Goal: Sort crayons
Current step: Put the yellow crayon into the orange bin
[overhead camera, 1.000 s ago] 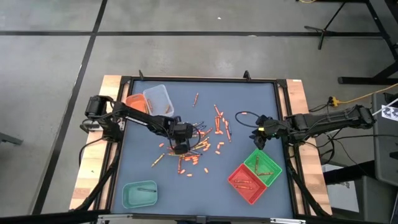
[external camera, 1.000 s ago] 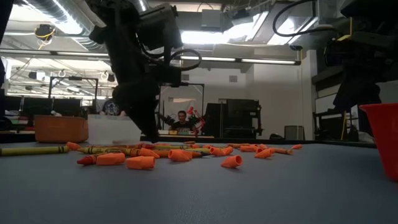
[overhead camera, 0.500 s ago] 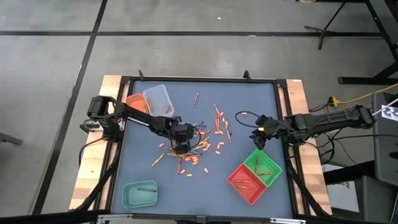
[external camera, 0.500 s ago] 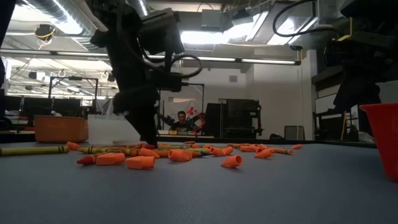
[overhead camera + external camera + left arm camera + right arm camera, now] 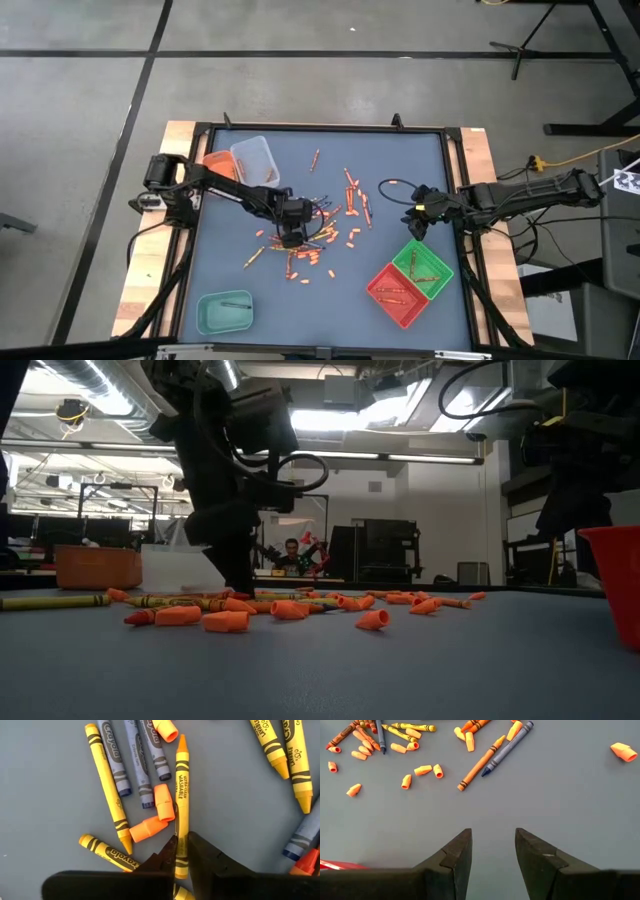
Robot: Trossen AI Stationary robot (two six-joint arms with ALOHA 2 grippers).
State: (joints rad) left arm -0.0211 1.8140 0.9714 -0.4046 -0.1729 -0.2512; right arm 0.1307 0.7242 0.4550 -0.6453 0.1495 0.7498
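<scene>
While the left arm reaches into the middle of the table, the items stand as follows.

Left gripper: low over the crayon scatter at table centre; its fingers are pressed onto a yellow-orange crayon, which lies between them with its tip pointing away from the wrist.

Same gripper, high view: in the middle of the scatter, on its left part.

Right gripper: fingers spread, nothing between them, above bare mat (waiting near the table's right edge).

Crayons: loose across the centre of the table, mostly orange stubs with some whole yellow and blue-grey sticks.

Beside the held crayon: two orange stubs touching its side, three blue-grey crayons near, a yellow crayon further over.

Green tray: front right, holding a few crayons.

Red tray: touching the green tray, also holding crayons.

Teal tray: front left.

Clear tray: back left, with an orange tray just beside it.

Table: dark grey mat in a black frame.

Background, low view: a person far behind the table.
</scene>
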